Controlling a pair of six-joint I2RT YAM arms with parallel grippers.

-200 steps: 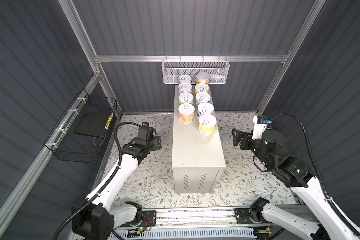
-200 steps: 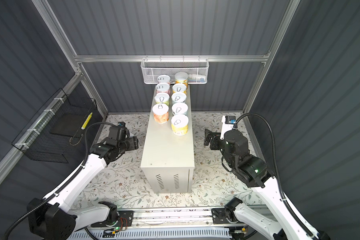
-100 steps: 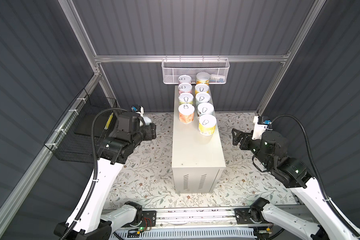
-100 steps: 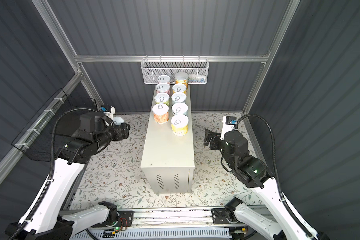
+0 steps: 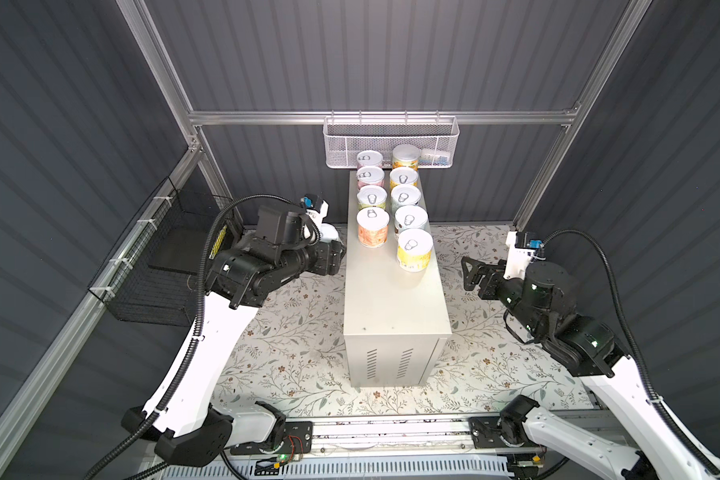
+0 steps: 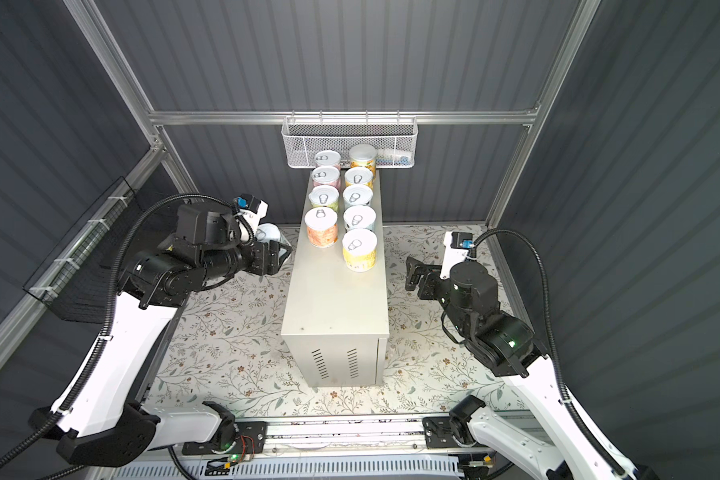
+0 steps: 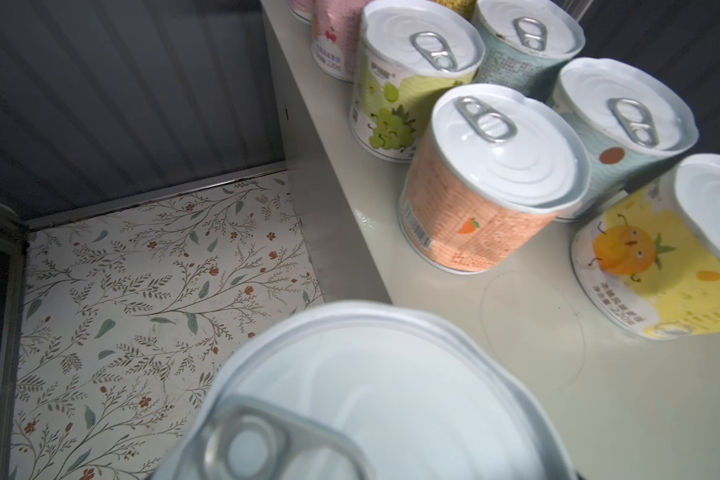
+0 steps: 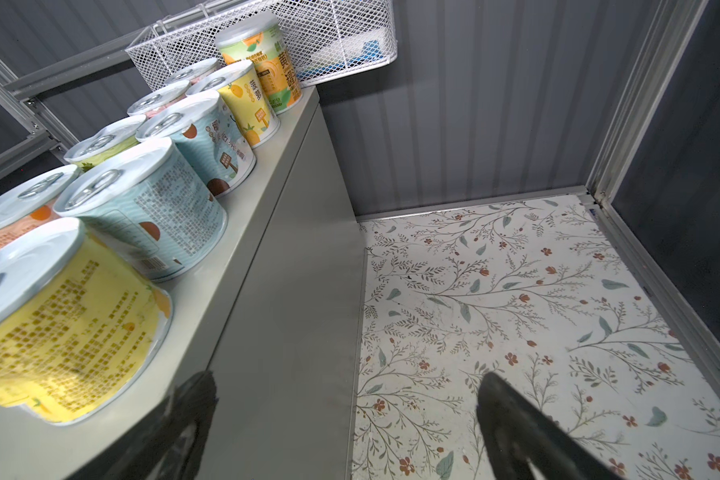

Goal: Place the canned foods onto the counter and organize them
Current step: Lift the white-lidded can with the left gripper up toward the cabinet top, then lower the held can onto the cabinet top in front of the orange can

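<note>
So the cans (image 5: 373,226) sit in two rows on the desk (image 5: 395,307), just right of the left claw (image 6: 281,251), which has a spare can (image 6: 268,232) in it. On the opposite side is the right claw (image 5: 470,272), and the wire basket (image 5: 391,137) hangs beyond both, behind the rows.

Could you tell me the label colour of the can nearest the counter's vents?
Yellow; the can shows best in the right wrist view.

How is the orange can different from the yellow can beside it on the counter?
The orange can ends the left row in both top views, the yellow can the right row. The yellow can stands nearer the counter's vented end. Labels: peach-orange versus yellow. Both stand upright with white pull-tab lids.
</note>
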